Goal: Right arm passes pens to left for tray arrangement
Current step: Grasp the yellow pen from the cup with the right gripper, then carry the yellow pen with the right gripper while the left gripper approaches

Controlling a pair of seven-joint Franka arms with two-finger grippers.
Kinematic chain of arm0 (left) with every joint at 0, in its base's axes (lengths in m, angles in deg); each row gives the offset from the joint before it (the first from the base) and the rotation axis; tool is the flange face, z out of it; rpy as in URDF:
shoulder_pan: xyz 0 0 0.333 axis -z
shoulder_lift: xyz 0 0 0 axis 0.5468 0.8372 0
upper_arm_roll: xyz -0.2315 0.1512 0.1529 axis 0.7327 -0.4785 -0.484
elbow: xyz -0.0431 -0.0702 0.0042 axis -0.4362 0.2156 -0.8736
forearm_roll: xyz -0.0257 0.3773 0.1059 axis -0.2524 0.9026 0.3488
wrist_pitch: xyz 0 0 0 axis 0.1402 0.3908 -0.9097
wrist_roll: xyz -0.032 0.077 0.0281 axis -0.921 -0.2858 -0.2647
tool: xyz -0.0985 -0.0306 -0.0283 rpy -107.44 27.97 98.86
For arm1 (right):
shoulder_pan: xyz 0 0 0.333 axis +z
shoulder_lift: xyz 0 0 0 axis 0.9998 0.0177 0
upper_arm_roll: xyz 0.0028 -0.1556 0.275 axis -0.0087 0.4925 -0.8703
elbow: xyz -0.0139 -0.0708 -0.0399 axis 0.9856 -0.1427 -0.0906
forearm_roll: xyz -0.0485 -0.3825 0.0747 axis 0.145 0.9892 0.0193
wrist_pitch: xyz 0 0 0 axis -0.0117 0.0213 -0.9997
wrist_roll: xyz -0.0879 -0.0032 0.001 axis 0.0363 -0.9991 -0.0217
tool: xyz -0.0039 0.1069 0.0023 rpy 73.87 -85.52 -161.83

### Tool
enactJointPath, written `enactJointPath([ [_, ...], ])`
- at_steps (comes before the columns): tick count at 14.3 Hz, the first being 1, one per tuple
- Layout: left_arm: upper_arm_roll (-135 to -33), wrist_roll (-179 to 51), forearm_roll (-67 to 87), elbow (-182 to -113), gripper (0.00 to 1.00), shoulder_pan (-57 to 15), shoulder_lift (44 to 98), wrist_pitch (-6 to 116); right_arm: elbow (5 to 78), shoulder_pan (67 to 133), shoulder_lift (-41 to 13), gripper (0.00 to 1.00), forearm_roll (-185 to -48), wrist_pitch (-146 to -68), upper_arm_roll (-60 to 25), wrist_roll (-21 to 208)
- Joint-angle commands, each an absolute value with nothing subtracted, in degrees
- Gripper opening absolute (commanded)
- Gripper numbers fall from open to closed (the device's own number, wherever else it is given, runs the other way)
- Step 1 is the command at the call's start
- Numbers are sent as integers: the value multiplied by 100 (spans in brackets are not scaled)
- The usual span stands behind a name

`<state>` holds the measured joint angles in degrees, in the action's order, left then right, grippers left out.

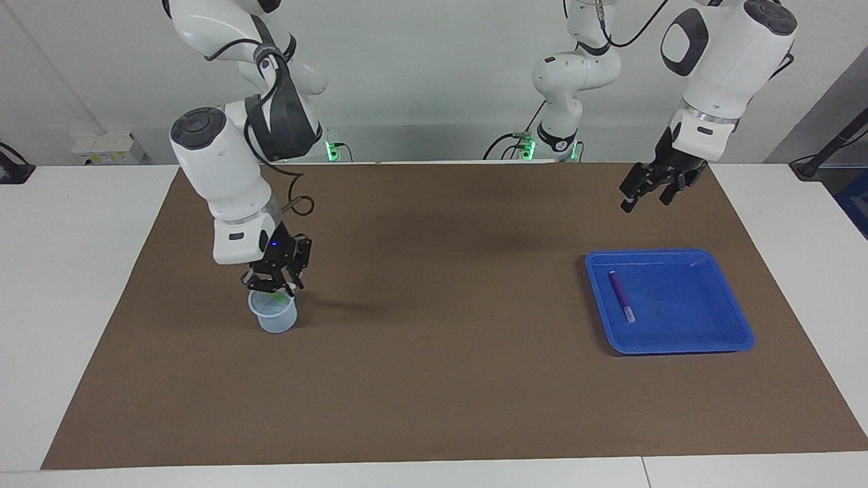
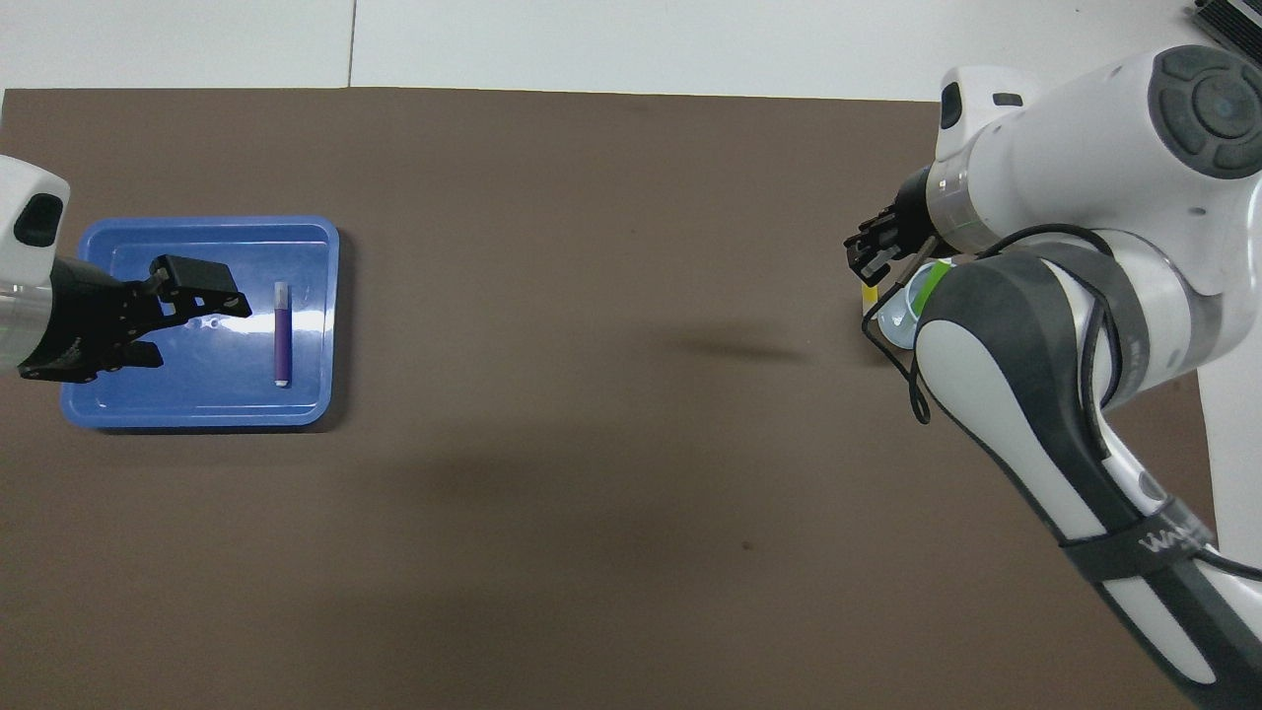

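Right now my right pincer (image 1: 274, 288), at the left of the facing frame, is clamped on the slim yellow pen (image 1: 278, 295) just above the translucent cup (image 1: 273, 316), lifting it clear for handing over; something green (image 2: 870, 298) shows at the cup in the overhead frame. At lower right the purple pen (image 1: 621, 295) lies flat in the glossy, raised-rim blue tray (image 1: 705, 339). My left pincer (image 1: 649, 191) hangs spread and empty above the brown mat (image 1: 434, 379) on the tabletop, above the tray in frame.
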<state>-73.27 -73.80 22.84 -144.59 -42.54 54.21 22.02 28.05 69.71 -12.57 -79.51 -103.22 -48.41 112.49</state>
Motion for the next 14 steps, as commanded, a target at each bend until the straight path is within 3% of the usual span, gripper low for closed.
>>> enactJointPath([
  [1,-7349,-8314,1435,-14841,98,-4299,5131,2196,2762,6904,-1307,0,-7949,-10165,-5049,10986],
  [11,-7340,-12859,-818,-15274,95,-4027,4954,3109,2736,6991,-1299,0,-9819,-10252,-5437,8493],
  [14,-7340,-14011,-970,-15318,99,-3712,4980,3636,2727,7202,-1307,0,-9997,-10480,-5542,7368],
])
